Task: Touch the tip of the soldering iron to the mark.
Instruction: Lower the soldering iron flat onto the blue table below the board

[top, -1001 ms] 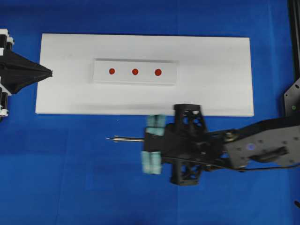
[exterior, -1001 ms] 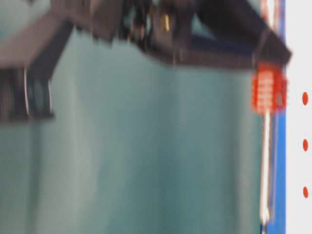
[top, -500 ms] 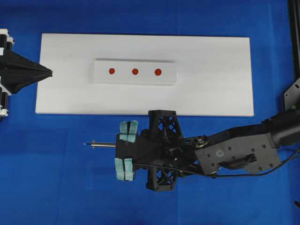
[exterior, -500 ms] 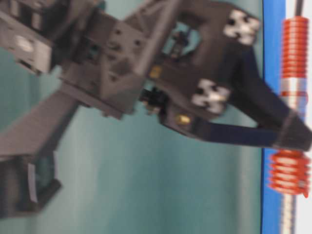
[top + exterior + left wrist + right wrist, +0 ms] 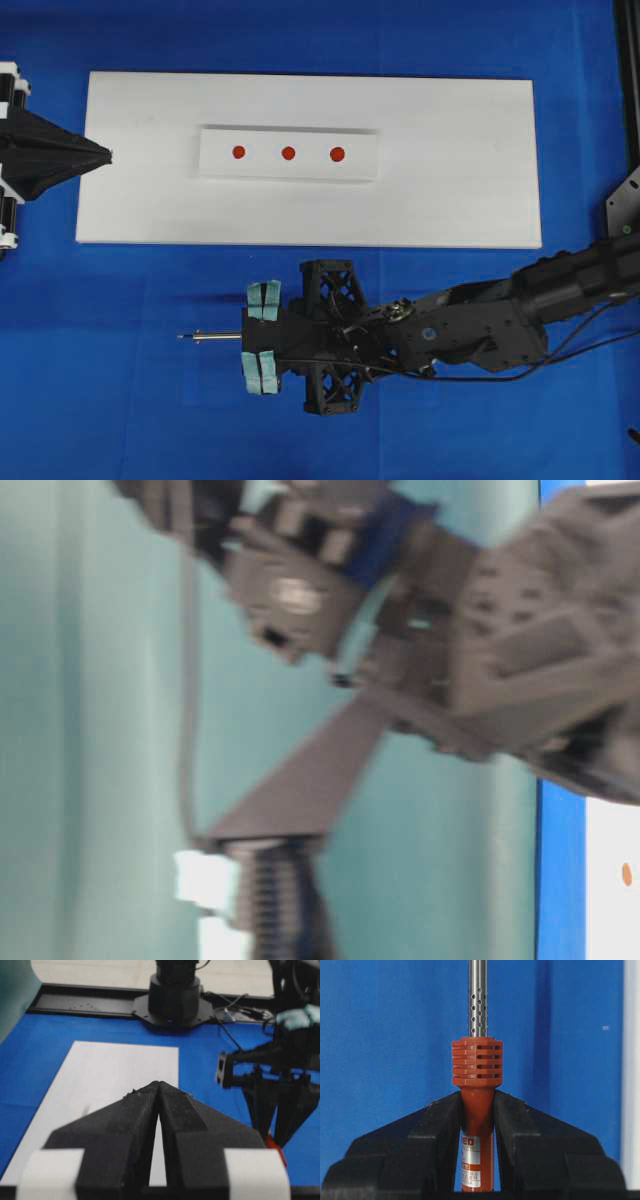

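My right gripper (image 5: 477, 1097) is shut on the soldering iron's red-orange handle (image 5: 477, 1110). Its silver shaft (image 5: 478, 1000) runs straight out over blue cloth. From overhead the right gripper (image 5: 245, 337) hovers in front of the white board (image 5: 450, 180). The shaft (image 5: 215, 337) lies level and the tip (image 5: 181, 337) points left, well short of the board. Three red marks (image 5: 239, 152) (image 5: 288, 153) (image 5: 337, 154) sit in a row on a raised white strip. My left gripper (image 5: 108, 155) (image 5: 158, 1084) is shut and empty at the board's left edge.
Blue cloth (image 5: 120, 400) covers the table around the board. The right arm (image 5: 480, 325) stretches in from the right with a thin black cord (image 5: 590, 330) trailing. A black frame post (image 5: 628, 90) stands at the right edge. The table-level view is mostly blocked by the blurred arm (image 5: 480, 660).
The right gripper carried the iron leftward and toward the front, away from the board, with the tip still pointing left. The left gripper stayed put.
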{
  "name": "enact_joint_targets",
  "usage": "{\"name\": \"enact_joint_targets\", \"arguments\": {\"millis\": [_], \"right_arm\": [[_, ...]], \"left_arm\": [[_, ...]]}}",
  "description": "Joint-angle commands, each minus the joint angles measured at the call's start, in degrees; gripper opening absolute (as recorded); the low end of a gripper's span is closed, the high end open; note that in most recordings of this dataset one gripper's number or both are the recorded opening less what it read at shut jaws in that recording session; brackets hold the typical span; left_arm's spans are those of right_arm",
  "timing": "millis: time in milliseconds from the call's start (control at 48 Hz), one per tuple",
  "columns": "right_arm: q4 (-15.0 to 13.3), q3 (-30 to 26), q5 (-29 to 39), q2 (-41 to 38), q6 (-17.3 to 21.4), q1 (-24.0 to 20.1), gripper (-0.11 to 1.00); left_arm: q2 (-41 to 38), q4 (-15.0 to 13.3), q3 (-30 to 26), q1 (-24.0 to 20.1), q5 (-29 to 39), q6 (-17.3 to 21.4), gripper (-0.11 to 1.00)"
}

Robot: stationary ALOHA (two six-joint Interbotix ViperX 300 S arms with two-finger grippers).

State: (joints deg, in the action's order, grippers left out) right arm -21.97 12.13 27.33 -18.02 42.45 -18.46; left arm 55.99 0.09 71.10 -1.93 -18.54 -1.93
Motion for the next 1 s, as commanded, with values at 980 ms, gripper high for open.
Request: {"name": "enact_joint_targets", "arguments": {"millis": [980], "right_arm": [[2.3, 2.5, -9.1, -3.0, 0.2, 1.0, 0.48]], "left_arm": [[-0.2, 0.1, -0.5, 0.0, -0.1, -0.7, 0.02]]}}
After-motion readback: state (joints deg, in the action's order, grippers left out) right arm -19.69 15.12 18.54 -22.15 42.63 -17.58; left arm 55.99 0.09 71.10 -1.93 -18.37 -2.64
